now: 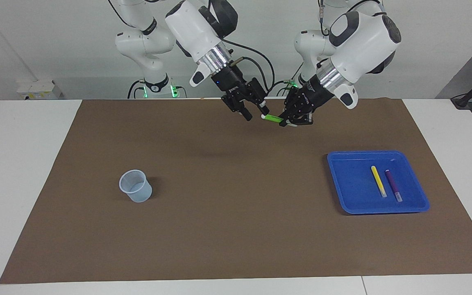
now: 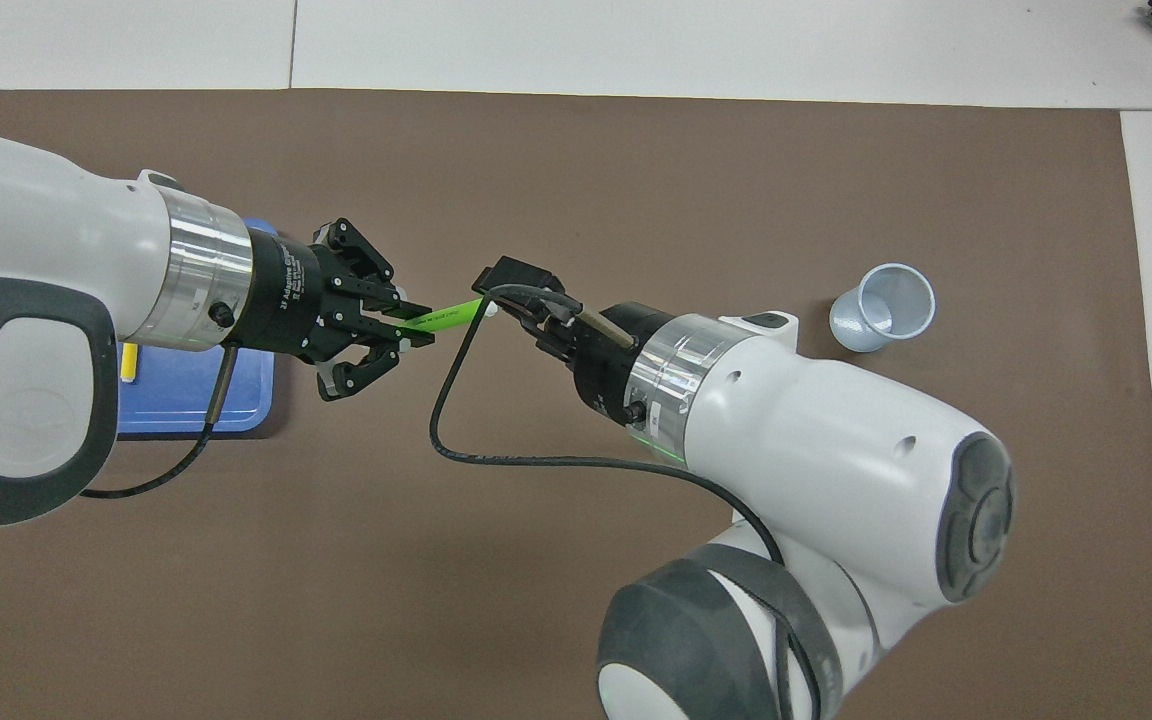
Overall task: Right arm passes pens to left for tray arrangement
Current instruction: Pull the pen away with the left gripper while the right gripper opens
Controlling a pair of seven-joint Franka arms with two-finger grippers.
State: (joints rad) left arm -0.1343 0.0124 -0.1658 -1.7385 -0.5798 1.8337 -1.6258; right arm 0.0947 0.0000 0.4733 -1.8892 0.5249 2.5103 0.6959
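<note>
Facing view: brown mat (image 1: 236, 229) covers white table (image 1: 19, 164).

White table (image 1: 27, 164) carries a brown mat (image 1: 236, 229) bearing cup (image 1: 136, 186) and tray (image 1: 342, 196).

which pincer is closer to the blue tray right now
Left. The left pincer, shut on the green pen, hangs over the mat toward the blue tray's end. The right pincer, open, is over the mat's middle.
</note>
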